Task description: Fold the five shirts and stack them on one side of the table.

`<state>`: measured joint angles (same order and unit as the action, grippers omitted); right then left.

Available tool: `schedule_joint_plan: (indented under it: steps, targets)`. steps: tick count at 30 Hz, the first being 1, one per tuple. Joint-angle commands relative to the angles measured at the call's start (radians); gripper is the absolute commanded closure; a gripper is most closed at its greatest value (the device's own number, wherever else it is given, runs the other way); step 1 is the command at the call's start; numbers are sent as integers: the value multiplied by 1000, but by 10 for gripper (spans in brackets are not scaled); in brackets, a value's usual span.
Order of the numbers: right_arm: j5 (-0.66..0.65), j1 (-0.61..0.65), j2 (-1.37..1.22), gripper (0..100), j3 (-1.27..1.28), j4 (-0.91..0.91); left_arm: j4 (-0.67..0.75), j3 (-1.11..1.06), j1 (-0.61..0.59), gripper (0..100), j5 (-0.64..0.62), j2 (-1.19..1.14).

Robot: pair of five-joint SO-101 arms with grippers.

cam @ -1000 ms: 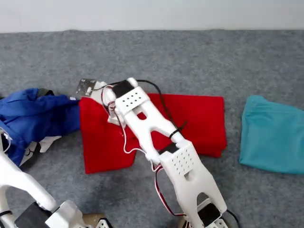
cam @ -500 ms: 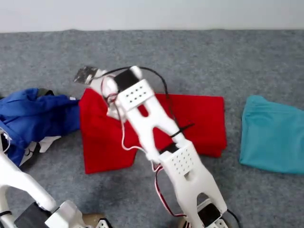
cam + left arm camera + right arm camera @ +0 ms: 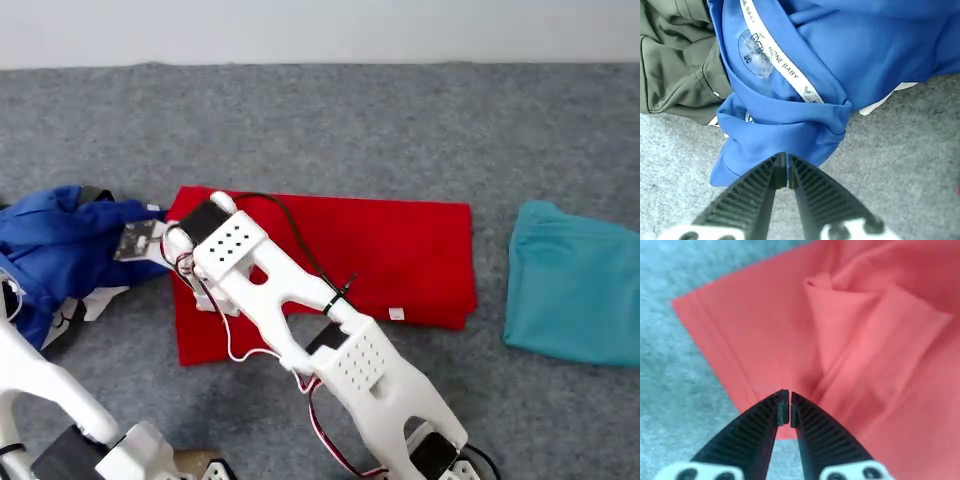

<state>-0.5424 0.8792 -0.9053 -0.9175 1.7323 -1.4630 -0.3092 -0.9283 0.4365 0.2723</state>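
**Both claws shut, red shirt spread at the middle of the worktop**

At the left edge of the grey carpet-like worktop [image 3: 400, 120] lies a crumpled bright blue shirt [image 3: 70, 240]. An olive green garment [image 3: 675, 60] lies bunched against it and a scrap of white cloth [image 3: 100, 297] shows from under its near side. The left claw [image 3: 785, 170] hangs above the blue shirt's folded hem. Its ribbed black fingers are pressed together at the tips, with nothing between them.

In the middle lies a red shirt [image 3: 400, 250], folded into a wide flat rectangle with a loose flap at its near left corner. The white right arm [image 3: 300, 310] stretches across it from the near edge towards its left end. The right claw [image 3: 784, 410] hangs over the red cloth near a corner, beside a raised crease. Its tips are closed on each other and no cloth is visibly pinched.

Well apart to the right lies a folded teal shirt [image 3: 570, 285], which runs past the edge of the high view.
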Motion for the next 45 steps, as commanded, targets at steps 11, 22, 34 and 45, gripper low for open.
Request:
schedule_joint_plan:
  steps: [11, 22, 34, 45]
  targets:
    - [-92, -314, 19, 989, -98, -111, 17, 7, 5, 986, -8, 43]
    - [-95, -312, -7, 987, -244, -88, 17, 7, 5, 986, -8, 46]
    - [-92, -186, -41, 987, -284, -31, 17, 7, 6, 986, -9, 44]
    - [-127, -440, -41, 987, -92, -286, 17, 7, 6, 986, -9, 46]
